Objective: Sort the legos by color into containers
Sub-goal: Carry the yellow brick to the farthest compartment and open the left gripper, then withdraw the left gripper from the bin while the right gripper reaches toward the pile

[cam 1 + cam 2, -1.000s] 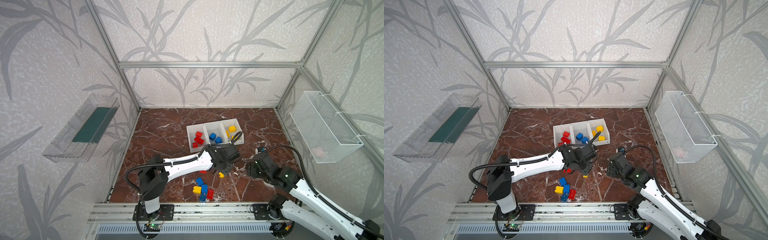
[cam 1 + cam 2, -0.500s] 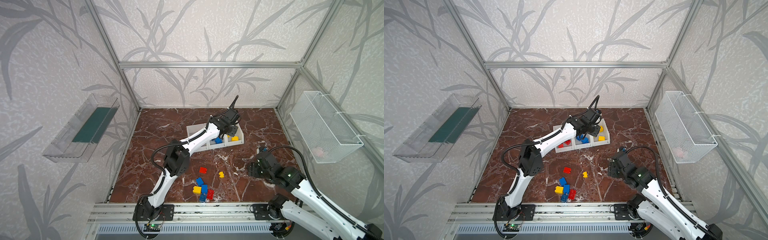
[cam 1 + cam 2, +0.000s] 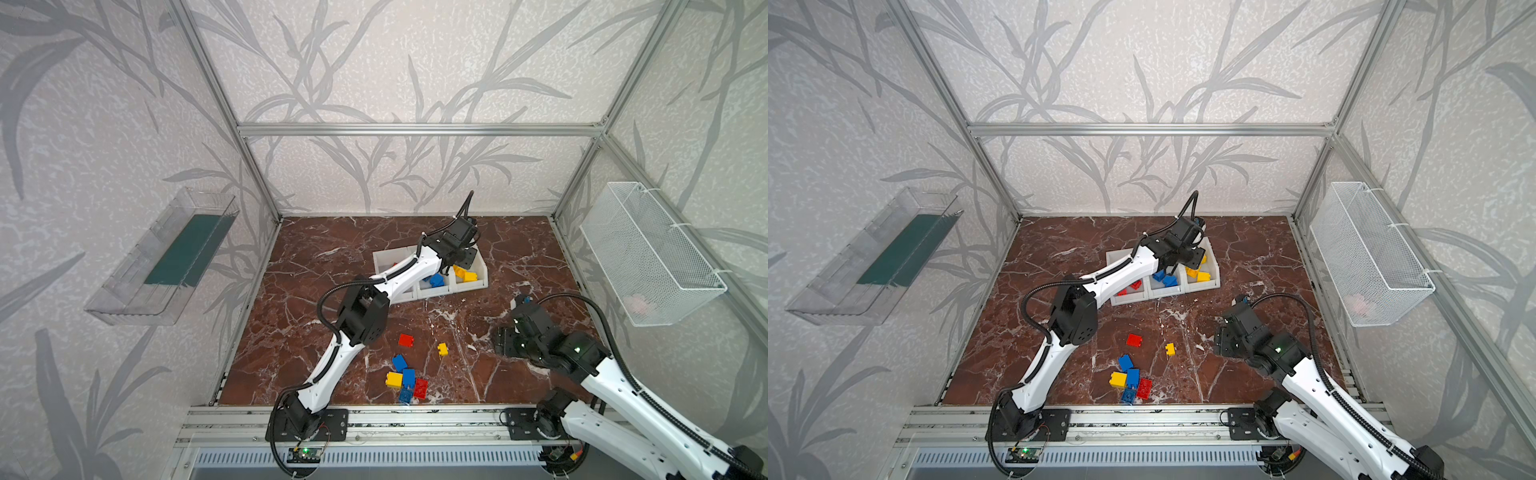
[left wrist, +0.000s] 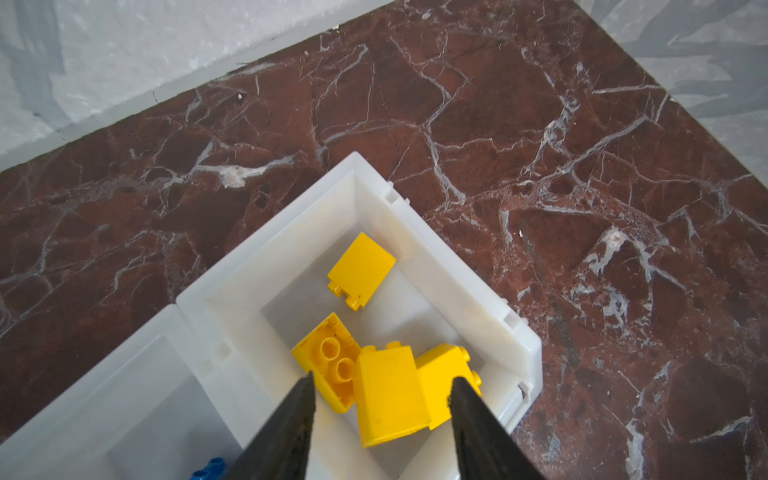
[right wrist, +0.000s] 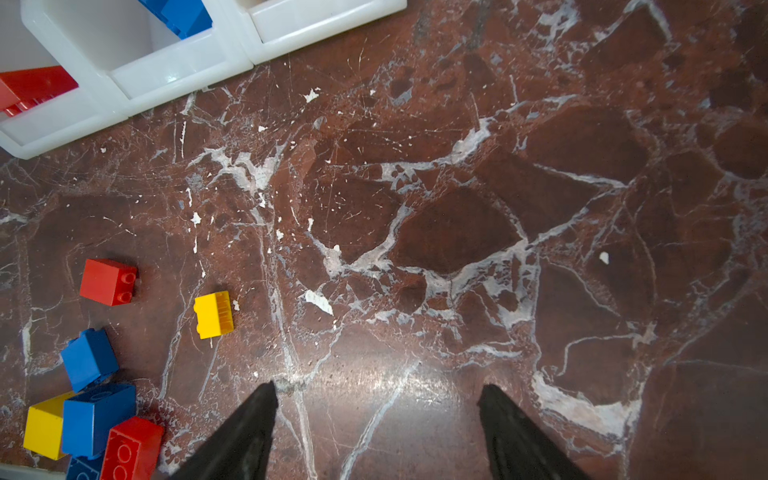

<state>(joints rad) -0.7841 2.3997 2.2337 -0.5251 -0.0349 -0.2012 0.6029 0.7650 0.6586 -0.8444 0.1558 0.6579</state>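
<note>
Three white containers stand in a row at the back: red (image 3: 1128, 296), blue (image 3: 1165, 291) and yellow (image 3: 1212, 275). My left gripper (image 4: 381, 384) hangs open over the yellow container (image 4: 432, 257). Several yellow legos lie in it, one (image 4: 390, 399) right under the jaws and touching neither finger. In both top views this gripper (image 3: 459, 259) covers part of the bins. My right gripper (image 5: 378, 388) is open and empty over bare marble (image 3: 500, 340). Loose legos lie on the floor near the front: a red one (image 3: 406, 340), a small yellow one (image 3: 443, 349), a blue one (image 3: 400, 362) and a mixed cluster (image 3: 409, 384).
A white wire basket (image 3: 648, 253) hangs on the right wall and a clear tray (image 3: 166, 257) on the left wall. An aluminium rail (image 3: 395, 419) runs along the front edge. The left arm's elbow (image 3: 363, 313) stands over the floor left of the loose legos.
The left arm swung from the floor by the small yellow lego up to the yellow container, and its jaws have opened, leaving a yellow lego in the bin. The right arm has barely moved.
</note>
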